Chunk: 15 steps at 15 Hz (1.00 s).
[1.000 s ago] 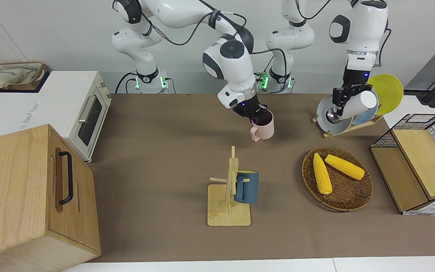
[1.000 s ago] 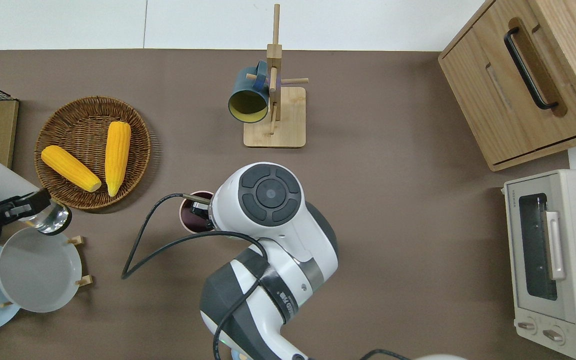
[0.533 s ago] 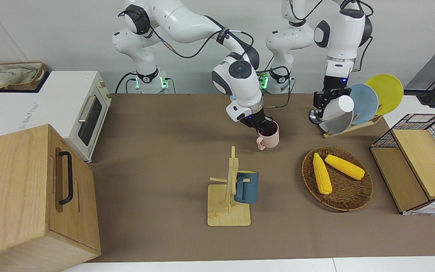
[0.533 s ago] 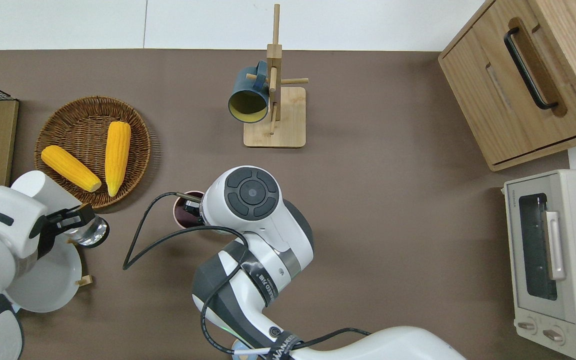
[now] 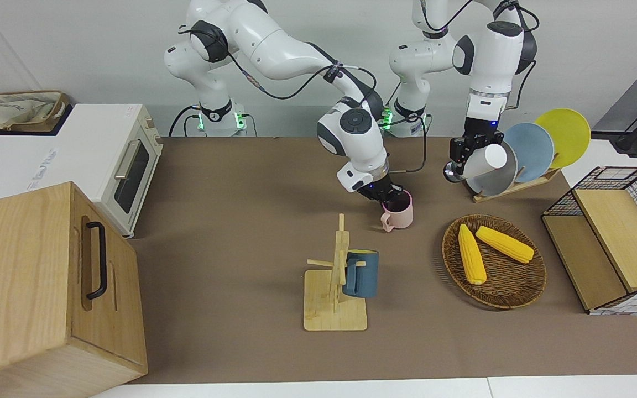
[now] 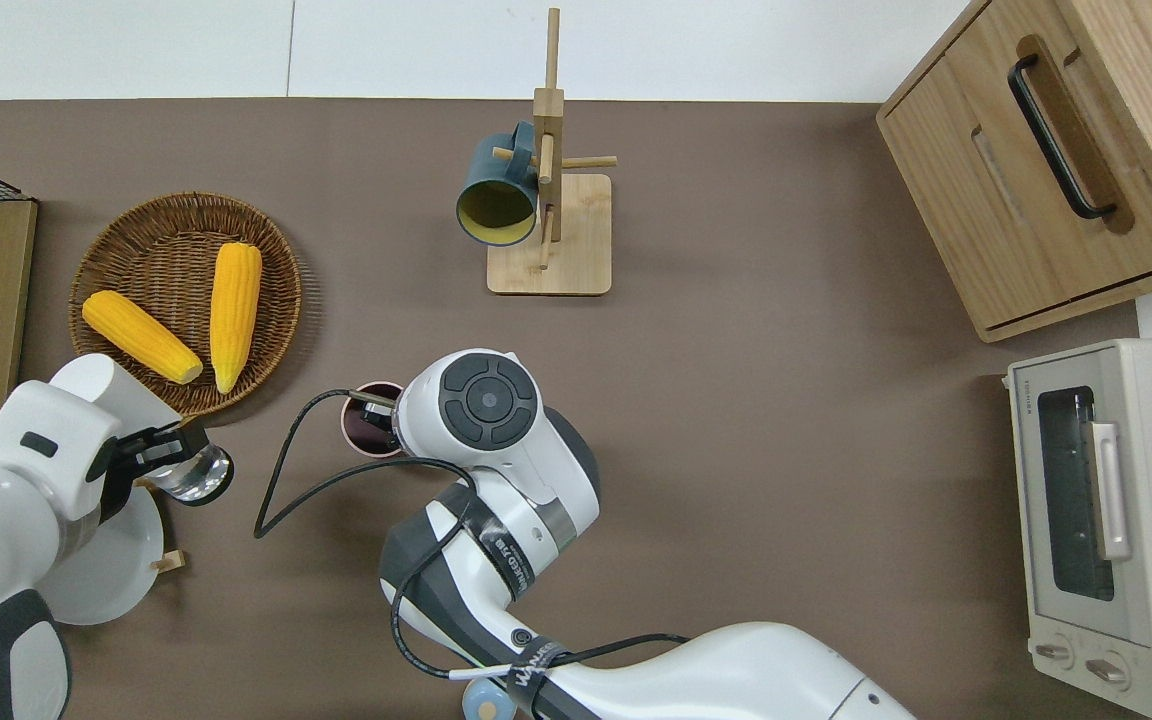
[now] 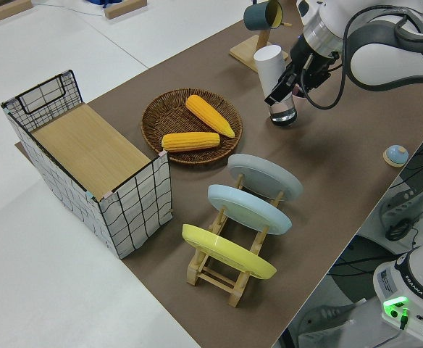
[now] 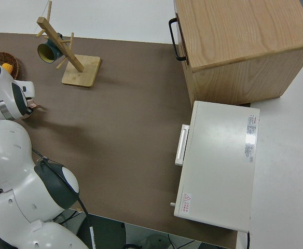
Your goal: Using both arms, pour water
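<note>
both arms loaded, pour not begun as far as the pictures show. right gripper (image 5: pixel 389 194) is clamped on the rim of the small pink ceramic mug with a dark inside (image 5: pixel 397 211), one finger inside the mouth, one outside; the mug is upright, low over or on the brown table mat (image 5: pixel 230 221) near the middle, between the robots and the bamboo mug tree (image 5: pixel 335 276), can't tell if its base is touching. left gripper (image 5: pixel 460 155) is closed around the white cylindrical bottle with a shiny metal end (image 5: pixel 481 161), held tilted in the air toward the left arm's end, metal end lower and pointing toward the mug; in the overhead view it is over the mat just beside the round woven wicker basket (image 6: pixel 126 240) and the wooden plate rack (image 7: pixel 219 264). bottle and mug are apart, no water seen, whether the bottle is open or capped can't be told. left to do, i judge: bring the bottle over the mug mouth, tip it, pour, set both down. other stuff untouched: two yellow corn cobs (image 5: pixel 487 249) in the basket, dark blue mug with yellow inside (image 6: pixel 496 195) hanging on the tree, grey, light blue and yellow plates (image 7: pixel 248 214) in the rack, wire crate with a wood lid (image 7: pixel 92 156), wooden cabinet with a black handle (image 5: pixel 42 282), white toaster oven (image 5: pixel 114 166). writing: "franka" on the arm in the left side view, "franka emika" on a base there; a red warning sticker and a label on the oven, text too small to read; a brand word on the oven's top edge in overhead, unreadable.
</note>
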Tool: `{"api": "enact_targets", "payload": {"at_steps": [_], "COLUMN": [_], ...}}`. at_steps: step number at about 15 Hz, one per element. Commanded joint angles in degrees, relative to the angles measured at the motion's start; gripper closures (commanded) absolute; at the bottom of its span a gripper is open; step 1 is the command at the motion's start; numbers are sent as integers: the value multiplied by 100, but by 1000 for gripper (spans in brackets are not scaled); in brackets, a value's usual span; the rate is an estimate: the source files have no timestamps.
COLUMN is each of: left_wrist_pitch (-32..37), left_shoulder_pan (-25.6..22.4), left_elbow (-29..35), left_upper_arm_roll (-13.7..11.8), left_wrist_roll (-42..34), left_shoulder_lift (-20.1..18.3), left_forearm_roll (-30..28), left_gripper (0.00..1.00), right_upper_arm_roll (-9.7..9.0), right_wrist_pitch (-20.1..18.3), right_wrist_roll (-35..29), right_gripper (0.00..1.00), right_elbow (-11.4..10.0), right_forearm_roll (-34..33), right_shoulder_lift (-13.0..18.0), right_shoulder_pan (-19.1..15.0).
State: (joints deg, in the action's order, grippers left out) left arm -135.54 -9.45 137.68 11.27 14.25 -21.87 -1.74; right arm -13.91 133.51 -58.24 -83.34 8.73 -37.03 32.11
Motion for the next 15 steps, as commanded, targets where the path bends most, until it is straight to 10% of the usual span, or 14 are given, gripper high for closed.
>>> {"api": "enact_targets", "payload": {"at_steps": [1,3,5,11,15], "left_wrist_pitch": [-131,-140,-140,-140,-131], "left_shoulder_pan": [48,48,48,57,92], "left_elbow": [110,110,110,145,198], "left_upper_arm_roll": [-29,-29,-29,-20,68], "left_wrist_roll": [157,157,157,166,166], "left_shoulder_lift": [-212,-203,-195,-186,-186], "left_forearm_roll": [157,157,157,148,148], "left_gripper": [1000,1000,1000,1000,1000], "right_upper_arm_roll": [-6,2,11,11,38], "right_wrist_pitch": [114,114,96,-228,-1141], "right_wrist_roll": [-117,-100,-108,-91,-38], "right_gripper": [984,710,10,17,17], "right_elbow": [160,160,169,203,625], "right_forearm_roll": [-144,-144,-144,-144,-135], "right_shoulder_lift": [-111,-111,-111,-23,196], "right_shoulder_pan": [76,85,94,-20,-99]}}
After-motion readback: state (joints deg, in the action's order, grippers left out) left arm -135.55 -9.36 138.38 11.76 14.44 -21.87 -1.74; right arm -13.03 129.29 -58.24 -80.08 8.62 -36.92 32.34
